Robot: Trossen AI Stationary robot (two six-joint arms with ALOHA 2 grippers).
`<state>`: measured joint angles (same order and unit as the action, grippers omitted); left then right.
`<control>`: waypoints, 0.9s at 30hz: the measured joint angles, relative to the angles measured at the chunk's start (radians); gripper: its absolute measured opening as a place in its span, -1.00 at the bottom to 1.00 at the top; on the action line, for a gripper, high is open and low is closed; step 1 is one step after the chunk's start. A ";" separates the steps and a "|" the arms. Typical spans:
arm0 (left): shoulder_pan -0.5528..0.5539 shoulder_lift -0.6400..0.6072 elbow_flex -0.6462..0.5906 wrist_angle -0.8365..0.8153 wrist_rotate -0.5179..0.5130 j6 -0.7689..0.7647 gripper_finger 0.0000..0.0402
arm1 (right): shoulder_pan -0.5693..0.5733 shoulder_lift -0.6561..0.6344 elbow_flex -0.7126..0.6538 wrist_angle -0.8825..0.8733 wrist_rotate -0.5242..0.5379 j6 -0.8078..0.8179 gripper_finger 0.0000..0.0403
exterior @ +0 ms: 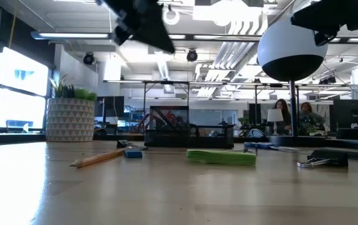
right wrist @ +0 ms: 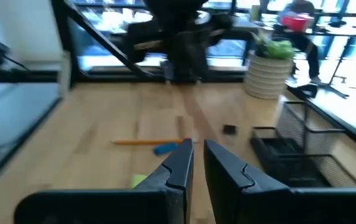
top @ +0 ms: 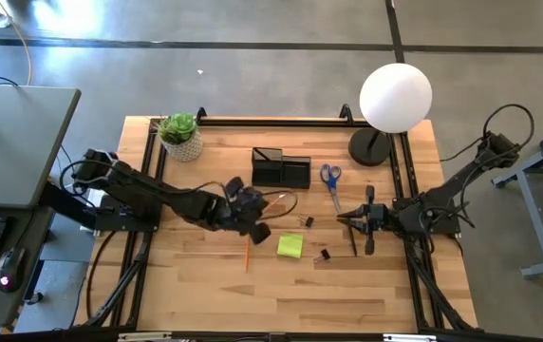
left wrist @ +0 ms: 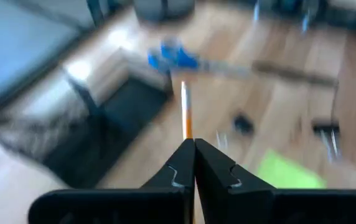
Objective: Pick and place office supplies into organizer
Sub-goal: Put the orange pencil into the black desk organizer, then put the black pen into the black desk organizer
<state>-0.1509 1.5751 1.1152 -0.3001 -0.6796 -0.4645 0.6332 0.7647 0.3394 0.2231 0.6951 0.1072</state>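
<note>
Wood table (top: 196,285), office behind | left gripper (left wrist: 194,149) clamped on pencil (left wrist: 187,115), raised | right gripper (right wrist: 198,149) narrow, empty | organizer (top: 280,169) unfilled; scissors (top: 331,179), pad (top: 290,246), clip (top: 324,256), second pencil (top: 247,255) beyond fingertips, pending.

Orange pencil (left wrist: 187,118) upright between shut end effector (left wrist: 194,163) fingers.

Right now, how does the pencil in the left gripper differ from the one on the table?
The held pencil is clamped in the shut left gripper, up off the table. The loose pencil lies flat on the wood. The held pencil points roughly toward the scissors; the loose pencil lies beside the sticky pad. Both are thin and orange.
</note>
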 joint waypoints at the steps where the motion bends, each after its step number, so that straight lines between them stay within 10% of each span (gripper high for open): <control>1: 0.015 -0.001 0.001 0.044 -0.009 0.044 -0.99 | 0.000 0.000 -0.006 0.005 -0.013 0.000 -0.84; 18: 0.219 0.034 0.003 0.167 0.414 0.224 -1.00 | -0.113 0.001 -0.134 -0.009 -0.004 0.088 -0.84; 27: 0.223 0.144 0.002 0.158 0.401 0.205 -1.00 | -0.309 0.001 -0.072 -0.166 -0.064 0.076 -0.72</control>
<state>0.0718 1.7187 1.1168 -0.1425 -0.2782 -0.2591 0.3243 0.7659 0.2670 0.0573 0.6314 0.1828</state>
